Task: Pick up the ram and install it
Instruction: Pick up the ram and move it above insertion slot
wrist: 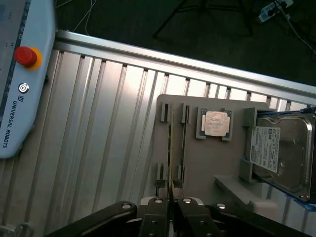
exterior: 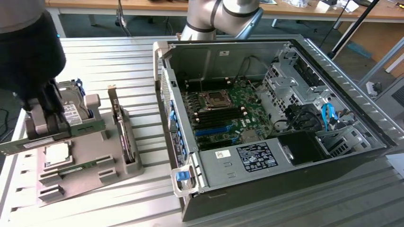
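The ram (exterior: 16,145) is a thin green stick, and my gripper (exterior: 47,135) is shut on it at the exterior view's left, just above the grey parts holder (exterior: 94,177). In the wrist view the ram (wrist: 170,153) appears edge-on as a thin line running away from the gripper (wrist: 170,200), pinched between the two dark fingers (wrist: 157,207). It sits over the holder's narrow slots (wrist: 164,113). A second green stick (exterior: 85,165) lies in the holder. The open computer case (exterior: 183,61) with its green motherboard (exterior: 243,106) is at the exterior view's right.
The holder also carries a processor chip (wrist: 216,123), a silver hard drive (wrist: 279,153) and an upright dark expansion card (exterior: 120,127). A teach pendant (wrist: 19,98) with a red stop button lies on the ribbed aluminium table (wrist: 108,123). The arm's base (exterior: 218,19) stands behind the case.
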Available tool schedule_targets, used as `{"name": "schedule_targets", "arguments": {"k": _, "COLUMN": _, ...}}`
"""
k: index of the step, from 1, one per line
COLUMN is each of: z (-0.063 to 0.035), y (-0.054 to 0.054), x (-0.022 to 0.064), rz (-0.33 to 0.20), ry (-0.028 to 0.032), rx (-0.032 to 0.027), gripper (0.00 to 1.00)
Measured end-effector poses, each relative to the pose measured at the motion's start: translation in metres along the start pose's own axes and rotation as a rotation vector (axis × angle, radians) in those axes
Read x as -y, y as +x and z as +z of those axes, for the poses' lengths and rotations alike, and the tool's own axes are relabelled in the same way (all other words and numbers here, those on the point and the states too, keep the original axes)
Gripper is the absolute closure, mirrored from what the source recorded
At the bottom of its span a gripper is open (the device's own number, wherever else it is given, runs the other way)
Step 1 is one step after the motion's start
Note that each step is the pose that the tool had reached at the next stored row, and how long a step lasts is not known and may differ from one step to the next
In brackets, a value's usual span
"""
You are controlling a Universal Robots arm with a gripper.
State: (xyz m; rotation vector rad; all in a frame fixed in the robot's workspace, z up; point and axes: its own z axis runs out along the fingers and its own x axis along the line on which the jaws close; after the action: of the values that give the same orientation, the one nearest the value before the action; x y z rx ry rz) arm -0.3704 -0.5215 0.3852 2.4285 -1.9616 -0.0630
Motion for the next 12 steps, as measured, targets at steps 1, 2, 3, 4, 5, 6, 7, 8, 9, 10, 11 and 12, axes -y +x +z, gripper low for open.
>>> {"name": "schedule_targets", "arguments": {"k": 1, "z": -0.0003, "y": 0.001, "x": 0.0054, "rz": 0.0, "ry": -0.0001, "rx": -0.0001, "gripper": 0.86}}
{"name": "schedule_targets", "arguments": {"k": 2, "z": -0.0006, "y": 0.003, "x": 0.0121, "rz": 0.0, "ry": -0.0001, "rx": -0.0001, "gripper": 0.86}}
{"name": "schedule_targets", "arguments": {"k": 3, "z": -0.0009, "y": 0.004, "x": 0.0189, "rz": 0.0, "ry": -0.0001, "rx": 0.0, "gripper": 0.86}}
{"name": "schedule_targets", "arguments": {"k": 4, "z": -0.0011, "y": 0.005, "x": 0.0234, "rz": 0.0, "ry": -0.0001, "rx": 0.0, "gripper": 0.86}}
{"name": "schedule_targets", "arguments": {"k": 5, "z": -0.0013, "y": 0.006, "x": 0.0279, "rz": 0.0, "ry": -0.0001, "rx": 0.0, "gripper": 0.86}}
{"name": "schedule_targets", "arguments": {"k": 6, "z": -0.0016, "y": 0.007, "x": 0.0344, "rz": 0.0, "ry": -0.0001, "rx": 0.0, "gripper": 0.86}}
{"name": "schedule_targets", "arguments": {"k": 7, "z": -0.0018, "y": 0.008, "x": 0.039, "rz": 0.0, "ry": -0.0001, "rx": 0.0, "gripper": 0.86}}
{"name": "schedule_targets", "arguments": {"k": 8, "z": -0.0021, "y": 0.01, "x": 0.0463, "rz": 0.0, "ry": -0.0002, "rx": -0.0001, "gripper": 0.86}}
{"name": "schedule_targets", "arguments": {"k": 9, "z": -0.0023, "y": 0.011, "x": 0.0515, "rz": 0.0, "ry": 0.0, "rx": 0.0, "gripper": 0.86}}
{"name": "schedule_targets", "arguments": {"k": 10, "z": -0.0024, "y": 0.012, "x": 0.0556, "rz": 0.0, "ry": 0.0001, "rx": 0.0001, "gripper": 0.86}}
{"name": "schedule_targets", "arguments": {"k": 11, "z": -0.0028, "y": 0.013, "x": 0.0611, "rz": 0.0, "ry": -0.0001, "rx": -0.0001, "gripper": 0.86}}
{"name": "schedule_targets", "arguments": {"k": 12, "z": -0.0031, "y": 0.014, "x": 0.0666, "rz": 0.0, "ry": -0.0002, "rx": -0.0001, "gripper": 0.86}}
